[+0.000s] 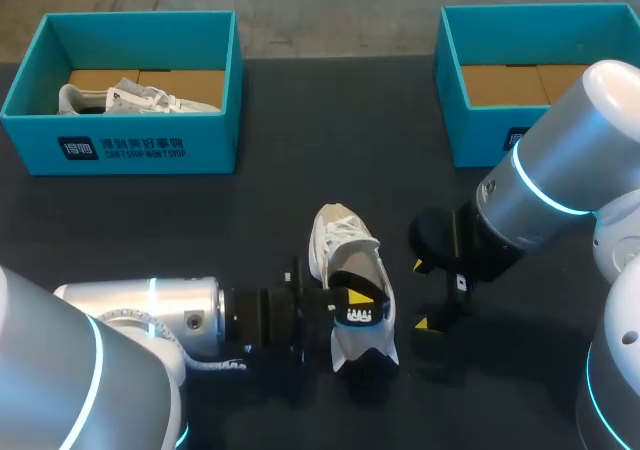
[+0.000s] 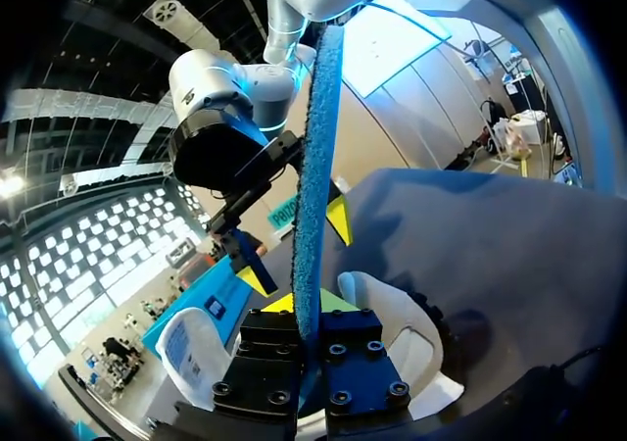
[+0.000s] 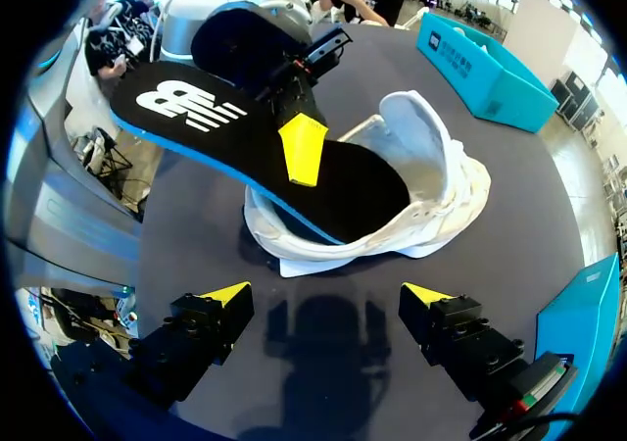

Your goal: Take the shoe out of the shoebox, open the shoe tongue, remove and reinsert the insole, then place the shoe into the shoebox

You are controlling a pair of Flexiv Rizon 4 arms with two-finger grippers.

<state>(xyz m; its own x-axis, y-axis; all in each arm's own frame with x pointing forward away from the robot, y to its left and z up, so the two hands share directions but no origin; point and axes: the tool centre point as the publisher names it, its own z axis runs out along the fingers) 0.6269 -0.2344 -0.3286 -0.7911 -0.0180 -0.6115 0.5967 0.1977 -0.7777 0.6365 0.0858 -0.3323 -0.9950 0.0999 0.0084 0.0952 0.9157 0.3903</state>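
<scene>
Insole [image 3: 196, 118] half in shoe [image 3: 443, 162], right claw [image 3: 325, 294] spread

White shoe [image 1: 340, 238]; black insole [image 3: 201, 132] edged blue; teal shoeboxes [image 1: 215, 142].

The teal cardboard box [image 1: 120, 150] has black writing on its front. The black insole [image 3: 196, 118] has a white logo.

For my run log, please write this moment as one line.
insole: partly in shoe | left gripper: shut on insole | right gripper: open, beside shoe
</scene>
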